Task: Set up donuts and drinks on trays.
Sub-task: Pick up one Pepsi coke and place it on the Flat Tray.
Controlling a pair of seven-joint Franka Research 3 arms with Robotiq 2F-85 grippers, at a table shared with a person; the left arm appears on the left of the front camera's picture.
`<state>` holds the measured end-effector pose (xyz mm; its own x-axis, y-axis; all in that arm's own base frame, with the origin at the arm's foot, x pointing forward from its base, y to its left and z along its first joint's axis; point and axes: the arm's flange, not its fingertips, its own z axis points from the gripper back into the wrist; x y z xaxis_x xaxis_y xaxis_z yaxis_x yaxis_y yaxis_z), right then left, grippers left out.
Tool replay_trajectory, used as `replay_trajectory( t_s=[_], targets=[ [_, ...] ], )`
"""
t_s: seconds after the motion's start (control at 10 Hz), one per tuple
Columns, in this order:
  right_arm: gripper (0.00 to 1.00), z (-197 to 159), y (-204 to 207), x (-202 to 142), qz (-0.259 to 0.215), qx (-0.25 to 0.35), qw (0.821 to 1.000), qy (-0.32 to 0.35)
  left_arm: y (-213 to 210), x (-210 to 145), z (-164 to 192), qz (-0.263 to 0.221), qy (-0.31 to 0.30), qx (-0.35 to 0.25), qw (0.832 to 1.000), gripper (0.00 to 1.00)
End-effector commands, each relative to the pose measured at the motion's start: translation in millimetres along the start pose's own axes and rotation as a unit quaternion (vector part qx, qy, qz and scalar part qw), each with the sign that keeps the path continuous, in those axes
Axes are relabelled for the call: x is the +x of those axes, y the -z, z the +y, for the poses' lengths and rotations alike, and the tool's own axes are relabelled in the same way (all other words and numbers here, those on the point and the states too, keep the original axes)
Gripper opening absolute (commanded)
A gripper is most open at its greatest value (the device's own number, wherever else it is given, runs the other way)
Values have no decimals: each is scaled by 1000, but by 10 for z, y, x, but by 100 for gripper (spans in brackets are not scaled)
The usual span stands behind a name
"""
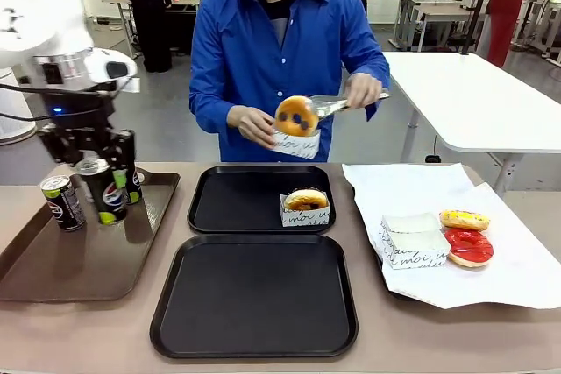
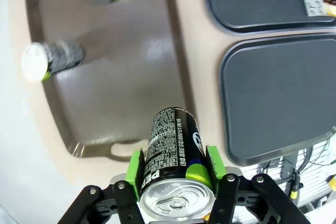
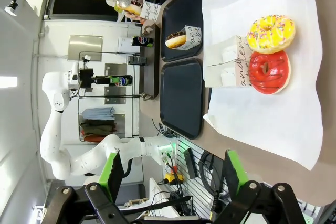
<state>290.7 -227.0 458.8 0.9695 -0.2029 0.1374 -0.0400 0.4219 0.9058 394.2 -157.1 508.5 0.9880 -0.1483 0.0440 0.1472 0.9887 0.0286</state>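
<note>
Left tool [image 2: 176,171] is clamped on a black soda can [image 2: 170,140] over a brown tray [image 1: 53,269], where a second can [image 1: 63,203] and a third can [image 1: 134,183] stand. In the middle of the desk [image 1: 88,335] lie two black trays. The far tray [image 1: 237,208] holds a boxed donut [image 1: 306,201], and the near tray [image 1: 254,295] lies in front of it. Behind them, a person's tongs [image 1: 337,107] hold a tan donut [image 1: 296,116] over a paper box [image 1: 298,144]. At the right, a yellow donut [image 1: 465,219] and a red donut [image 1: 469,247] lie on white paper [image 1: 517,278]. Right tool [image 3: 173,161] has its fingers apart and grips nothing.

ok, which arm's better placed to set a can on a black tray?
Left. Left pincer holds a can over the brown tray, beside the black trays; right pincer is open, empty, farther off.
</note>
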Motion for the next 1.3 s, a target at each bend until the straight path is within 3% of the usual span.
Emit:
replay_trajectory(
  t_s=[0.0, 0.6, 0.7, 0.8, 0.9, 1.0, 1.2],
  targets=[
    [100, 4, -8, 0, -1, 8, 1000, -6, -31, 389, -316, 0, 41, 5, 999, 59],
    [100, 4, -8, 0, -1, 8, 1000, -6, 498, 1068, -1074, 8, 131, -24, 991, 59],
    [100, 4, -8, 0, -1, 8, 1000, -6, 281, 770, -954, 70, 102, -11, 992, 59],
    [100, 4, -8, 0, -1, 8, 1000, -6, -202, -10, -650, 79, 144, 24, 986, 59],
    [100, 4, -8, 0, -1, 8, 1000, -6, -567, -651, -289, 34, 167, 41, 985, 59],
    [100, 4, -8, 0, -1, 8, 1000, -6, -772, -1085, -55, -14, 143, 48, 988, 59],
    [100, 4, -8, 0, -1, 8, 1000, -6, -652, -1188, 18, -6, 112, 48, 992, 59]
  ],
)
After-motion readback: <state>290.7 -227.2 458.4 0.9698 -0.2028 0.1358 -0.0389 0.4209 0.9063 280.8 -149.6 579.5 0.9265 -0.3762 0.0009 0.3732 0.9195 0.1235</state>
